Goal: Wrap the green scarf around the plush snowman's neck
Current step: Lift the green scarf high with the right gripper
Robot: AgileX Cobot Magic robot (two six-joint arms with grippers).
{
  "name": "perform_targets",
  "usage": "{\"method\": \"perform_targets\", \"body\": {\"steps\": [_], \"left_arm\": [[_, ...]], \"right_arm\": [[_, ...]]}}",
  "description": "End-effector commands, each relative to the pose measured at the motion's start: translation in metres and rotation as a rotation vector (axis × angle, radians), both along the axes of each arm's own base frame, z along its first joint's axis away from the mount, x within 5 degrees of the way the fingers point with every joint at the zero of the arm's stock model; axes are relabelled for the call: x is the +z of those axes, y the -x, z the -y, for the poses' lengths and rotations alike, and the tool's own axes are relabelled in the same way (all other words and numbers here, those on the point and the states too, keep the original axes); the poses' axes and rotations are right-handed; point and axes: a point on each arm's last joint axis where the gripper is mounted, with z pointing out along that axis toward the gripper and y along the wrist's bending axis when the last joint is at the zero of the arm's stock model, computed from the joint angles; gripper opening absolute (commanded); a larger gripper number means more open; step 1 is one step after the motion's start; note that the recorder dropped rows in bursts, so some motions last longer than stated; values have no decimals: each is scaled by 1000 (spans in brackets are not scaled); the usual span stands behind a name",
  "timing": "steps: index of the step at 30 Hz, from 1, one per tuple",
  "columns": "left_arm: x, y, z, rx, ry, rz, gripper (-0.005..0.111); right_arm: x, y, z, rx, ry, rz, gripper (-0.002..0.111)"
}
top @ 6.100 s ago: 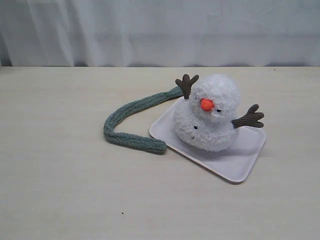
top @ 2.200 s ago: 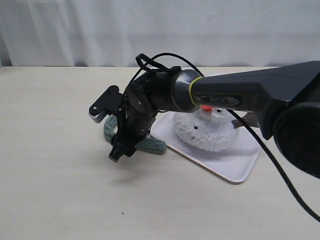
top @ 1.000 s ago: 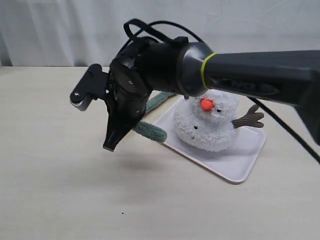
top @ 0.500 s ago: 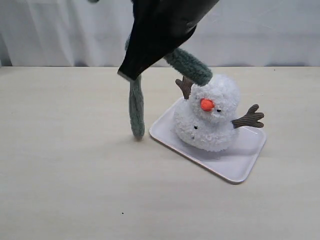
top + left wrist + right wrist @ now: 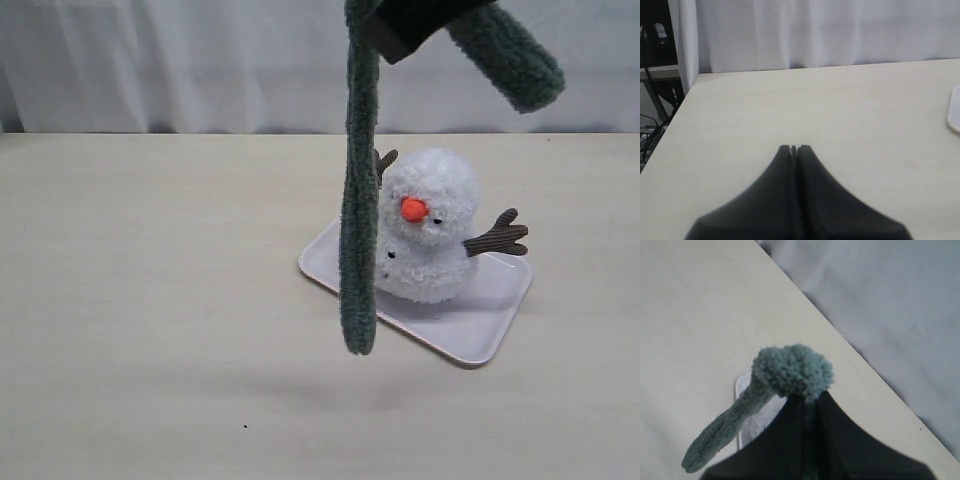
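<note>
Risks, near side first: the long tail of the green scarf [image 5: 358, 230] hangs free in front of the white tray [image 5: 485, 325], its tip clear of the table [image 5: 150, 330] and level with the tray's near-left edge; carry it fast and it will likely swing, brush the plush snowman [image 5: 425, 240] and tip or shove it, since the toy only sits loose on the tray. The split is uneven; a short stub sticks out and slopes down to the right, so one end may prove too short to cross over. The fuzzy pile is pinched at a single spot, so a jerk could slide it out.

Right gripper [image 5: 809, 399]: jaws closed on the scarf, a tuft bulging just past the tips. Left gripper [image 5: 794, 149]: jaws pressed together, holding nothing, parked over bare table well toward the left edge, so no help steadying the toy.

Snowman stands upright right of the table's middle, nearer the far edge; the snowman's neck [image 5: 440, 238] is bare, well below the right gripper and just behind the hanging tail. Curtain [image 5: 200, 60] beyond.
</note>
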Motion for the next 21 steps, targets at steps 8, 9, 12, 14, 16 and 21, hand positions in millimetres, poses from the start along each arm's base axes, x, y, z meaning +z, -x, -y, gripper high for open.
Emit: {"method": "perform_targets", "body": {"steps": [8,9,12,14,16,21], "left_arm": [[0,0,0,2,4,13,0],[0,0,0,2,4,13,0],[0,0,0,2,4,13,0],[0,0,0,2,4,13,0],[0,0,0,2,4,13,0],[0,0,0,2,4,13,0]], "right_arm": [[-31,-10,8,-111,151,45,4],[-32,-10,8,-110,152,42,4],[-31,-10,7,-127,108,39,4],[-30,-11,4,-135,51,49,4],[-29,-12,-1,-118,-9,63,4],[-28,-17,-16,-52,-105,107,4]]}}
